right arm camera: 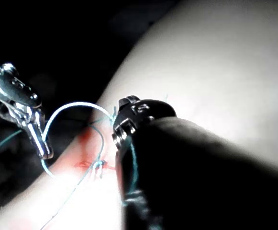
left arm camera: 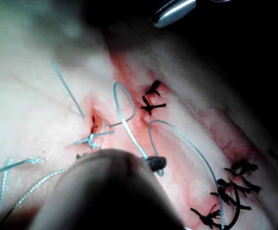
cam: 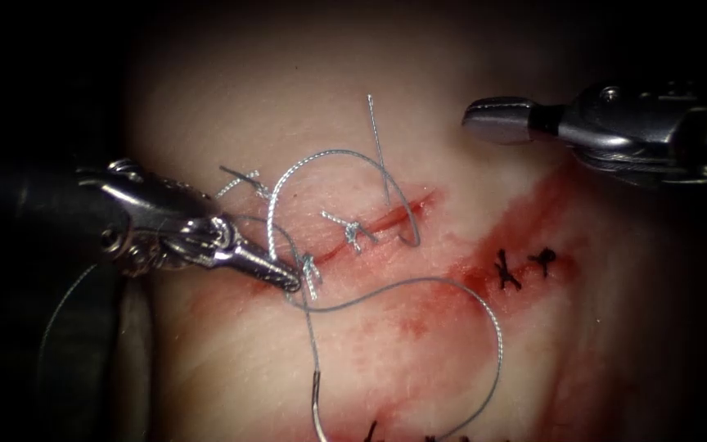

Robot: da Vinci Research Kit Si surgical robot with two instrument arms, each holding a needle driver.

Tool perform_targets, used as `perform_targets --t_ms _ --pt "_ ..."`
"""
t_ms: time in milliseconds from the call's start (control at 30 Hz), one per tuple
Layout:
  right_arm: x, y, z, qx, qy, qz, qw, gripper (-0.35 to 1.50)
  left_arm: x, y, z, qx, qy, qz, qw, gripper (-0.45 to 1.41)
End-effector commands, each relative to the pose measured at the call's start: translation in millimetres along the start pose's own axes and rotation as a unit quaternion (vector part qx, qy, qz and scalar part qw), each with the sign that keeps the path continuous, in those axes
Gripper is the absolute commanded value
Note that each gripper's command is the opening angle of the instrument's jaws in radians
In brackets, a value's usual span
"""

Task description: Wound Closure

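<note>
The left tool (cam: 288,279) has its jaws closed on the thread (cam: 419,282) at the cut's (cam: 378,223) left end, beside a knot (cam: 311,270). The right tool (cam: 497,119) hovers well apart over bare tissue (cam: 304,98) — jaws together, holding nothing. The needle (cam: 316,405) lies loose on the tissue's near edge, not in it.

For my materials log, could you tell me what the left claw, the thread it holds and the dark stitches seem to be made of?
The left claw, shut on the thread, looks like polished metal: bright glints on grey. The thread looks like a braided or twisted pale grey fibre, judging by its fine ribbed texture; it could be synthetic. The dark stitches look like matt black suture with stiff, short cut ends; their fibre is unclear.
</note>
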Motion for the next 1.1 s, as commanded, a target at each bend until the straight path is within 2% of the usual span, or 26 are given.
perform_targets --t_ms 33,133,267,400,533,667,833,933,1100 --pt "-0.3 0.9 2.0 -0.003 0.003 -0.021 1.000 -0.35 0.2 0.1 0.9 -0.007 -0.010 -0.010 1.000 -0.45" --pt "-2.2 1.8 3.7 0.023 0.005 -0.066 0.998 -0.35 0.3 1.5 2.1 -0.021 -0.033 -0.004 0.999 -0.45" --pt "-4.5 2.3 6.7 0.098 0.007 -0.129 0.987 -0.35 0.8 1.6 3.6 -0.028 -0.050 0.000 0.998 -0.45" --pt "-6.2 2.4 8.8 0.223 0.007 -0.174 0.959 -0.35 1.7 0.8 3.8 -0.014 -0.055 0.006 0.998 -0.45" --pt "-7.1 1.8 9.5 0.311 0.017 -0.200 0.929 -0.35 2.3 -0.2 2.7 0.032 -0.065 0.007 0.997 -0.45" --pt "-7.0 0.4 9.2 0.375 0.037 -0.168 0.911 -0.35 2.3 -1.8 1.4 0.090 -0.071 0.003 0.993 -0.45" --pt "-6.5 -1.2 8.8 0.438 0.048 -0.126 0.889 -0.35 2.4 -3.6 -0.3 0.129 -0.077 -0.003 0.989 -0.45" --pt "-6.5 -1.7 8.9 0.448 0.057 -0.102 0.886 -0.35 2.7 -4.0 -0.7 0.142 -0.074 -0.019 0.987 -0.45" --pt "-6.2 -2.4 9.5 0.457 0.103 -0.030 0.883 -0.35 2.7 -4.8 0.2 0.166 -0.063 -0.050 0.983 -0.45"
